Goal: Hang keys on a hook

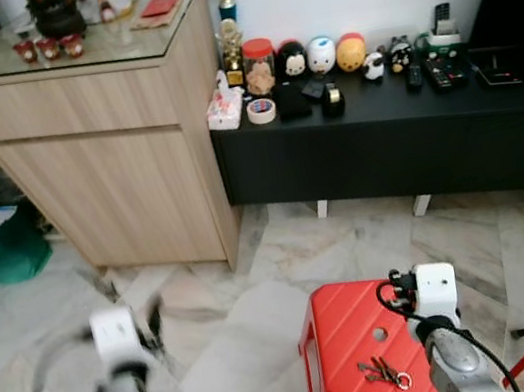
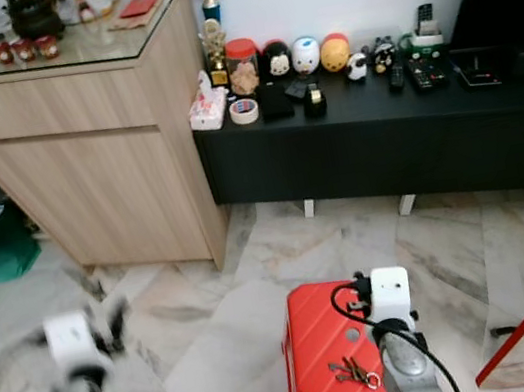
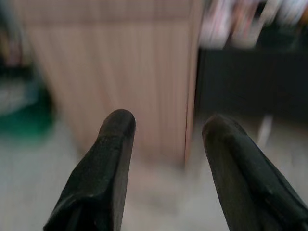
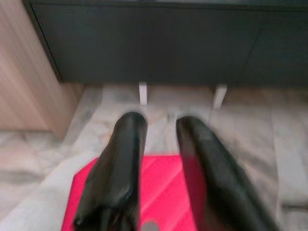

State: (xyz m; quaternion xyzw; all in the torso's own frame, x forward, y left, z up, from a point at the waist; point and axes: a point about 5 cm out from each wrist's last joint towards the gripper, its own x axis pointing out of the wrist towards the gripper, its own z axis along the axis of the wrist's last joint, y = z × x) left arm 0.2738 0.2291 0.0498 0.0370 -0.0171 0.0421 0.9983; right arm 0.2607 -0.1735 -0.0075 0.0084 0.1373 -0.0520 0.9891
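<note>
Left eye view: closest to the robot, the keys (image 1: pixel 382 372) lie flat on top of the red stool (image 1: pixel 340 337), near its front edge and just beside the right arm; the bunch runs slantwise, its dark blades fanned toward the robot's left and its small metal ring at the right, nearer end. The right gripper (image 4: pixel 161 122) reaches forward over the stool, above its far edge, well past the keys; its two black fingers stand slightly apart with nothing between them, pointing at the marble floor (image 1: pixel 258 288) and the low black sideboard (image 1: pixel 386 149) beyond. The left gripper (image 3: pixel 166 125), blurred, is raised over the floor to the left of the stool, fingers spread wide and empty, aimed at the wooden cabinet (image 1: pixel 112 151). Farther back, the sideboard carries a row of small figurines (image 1: pixel 321 53) and remote controls (image 1: pixel 418 72) against the white wall.
</note>
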